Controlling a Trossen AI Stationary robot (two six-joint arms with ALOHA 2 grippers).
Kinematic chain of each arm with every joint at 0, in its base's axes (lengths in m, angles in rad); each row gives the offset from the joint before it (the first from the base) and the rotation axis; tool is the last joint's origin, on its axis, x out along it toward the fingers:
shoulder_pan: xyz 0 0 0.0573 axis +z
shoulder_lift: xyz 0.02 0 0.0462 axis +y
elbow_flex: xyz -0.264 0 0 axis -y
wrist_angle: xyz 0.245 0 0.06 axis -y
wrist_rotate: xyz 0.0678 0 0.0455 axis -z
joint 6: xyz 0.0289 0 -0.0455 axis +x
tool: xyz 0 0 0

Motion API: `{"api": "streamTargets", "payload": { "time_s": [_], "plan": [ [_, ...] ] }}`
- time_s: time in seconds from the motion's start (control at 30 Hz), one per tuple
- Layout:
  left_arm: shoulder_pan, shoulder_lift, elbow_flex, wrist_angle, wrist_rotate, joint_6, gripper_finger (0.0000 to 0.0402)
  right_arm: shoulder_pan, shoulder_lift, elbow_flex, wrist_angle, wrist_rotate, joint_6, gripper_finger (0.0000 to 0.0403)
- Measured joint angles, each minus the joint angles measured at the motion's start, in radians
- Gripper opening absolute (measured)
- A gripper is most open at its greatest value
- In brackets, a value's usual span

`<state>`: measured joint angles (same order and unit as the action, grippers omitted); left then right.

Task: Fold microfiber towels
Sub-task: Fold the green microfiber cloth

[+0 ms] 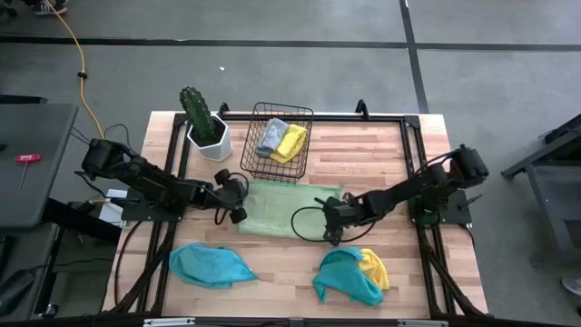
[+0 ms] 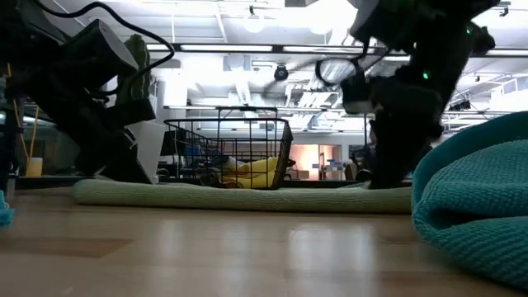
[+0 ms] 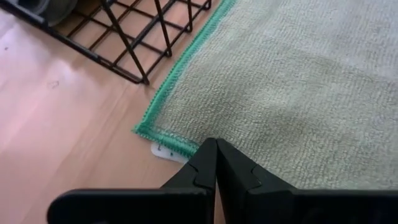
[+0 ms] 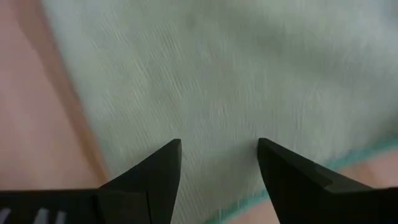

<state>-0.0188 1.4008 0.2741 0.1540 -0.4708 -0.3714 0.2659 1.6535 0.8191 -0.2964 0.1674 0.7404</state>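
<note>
I see a light green towel (image 1: 289, 209) spread flat near the middle of the counter (image 1: 399, 154), pale and finely ribbed, with a brighter green stitched hem along its edges. In the high view its long axis runs from nine o'clock to three o'clock, and its far edge lies just beside the black wire basket (image 1: 280, 141) at twelve o'clock from it. Inside the basket I see a grey towel (image 1: 270, 136) and a yellow towel (image 1: 291, 143), both bunched. Toward six o'clock a crumpled teal towel (image 1: 211, 265) lies at the seven o'clock side, and another teal towel (image 1: 347, 278) with a yellow cloth (image 1: 376, 269) tucked against it at the five o'clock side.

My left claw (image 1: 238, 214) sits at the green towel's nine o'clock end, its fingers pressed fully together right at the hemmed corner; I cannot tell whether any fabric is pinched between them. My right claw (image 1: 330, 234) is over the three o'clock end, fingers about half open above the cloth and gripping nothing.

The counter is light wood planking with a black frame. A potted cactus (image 1: 201, 118) stands at eleven o'clock beside the basket. Grey floor surrounds the rig, and the low view shows a bright ceiling with lights.
</note>
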Motion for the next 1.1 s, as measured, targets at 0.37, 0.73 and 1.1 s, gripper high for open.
{"api": "streamTargets", "payload": {
  "time_s": [0.37, 0.73, 1.1],
  "plan": [
    [-0.009, -0.021, 0.0, -0.042, 0.0, 0.004, 0.0, 0.062, -0.01, 0.003, -0.098, 0.042, 0.01, 0.0204],
    [-0.01, -0.187, 0.062, -0.294, 0.031, 0.043, 0.0, 0.091, -0.147, 0.017, -0.063, 0.196, -0.1, 0.0204],
    [-0.14, -0.308, 0.079, -0.268, 0.167, 0.042, 0.0, 0.089, -0.187, 0.017, 0.116, 0.413, -0.296, 0.0204]
  ]
}}
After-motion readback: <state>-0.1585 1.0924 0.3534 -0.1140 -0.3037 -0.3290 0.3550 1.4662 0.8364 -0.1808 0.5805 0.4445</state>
